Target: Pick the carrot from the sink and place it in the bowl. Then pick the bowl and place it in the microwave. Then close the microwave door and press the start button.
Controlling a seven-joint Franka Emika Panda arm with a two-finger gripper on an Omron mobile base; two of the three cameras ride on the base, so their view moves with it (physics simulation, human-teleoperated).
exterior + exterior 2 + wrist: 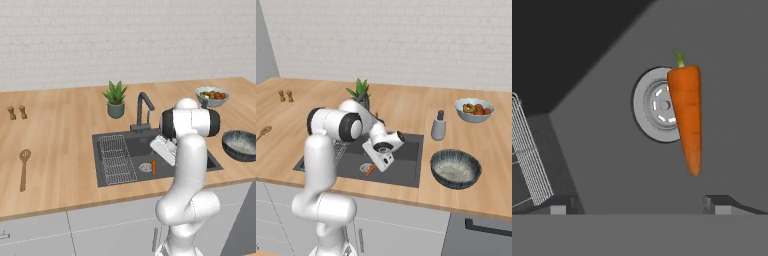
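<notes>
Hand (pixel 639 204) spread wide above sink (pixel 612 150) floor, carrot (pixel 687 120) lying across drain (pixel 657 105), no readable writing

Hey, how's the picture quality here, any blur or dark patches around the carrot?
Hand view: carrot sharp against the evenly lit sink floor, one wall in deep shadow. Left base view: carrot small and soft-edged, no glare. Right base view: carrot partly hidden behind the gripper.

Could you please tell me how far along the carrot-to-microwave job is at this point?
Nothing looks finished yet. The carrot lies on the sink floor beside the drain. In hand: the open hand hangs just above it, holding nothing. Left: grasp it, put it in the empty bowl, then all the microwave steps.
</notes>
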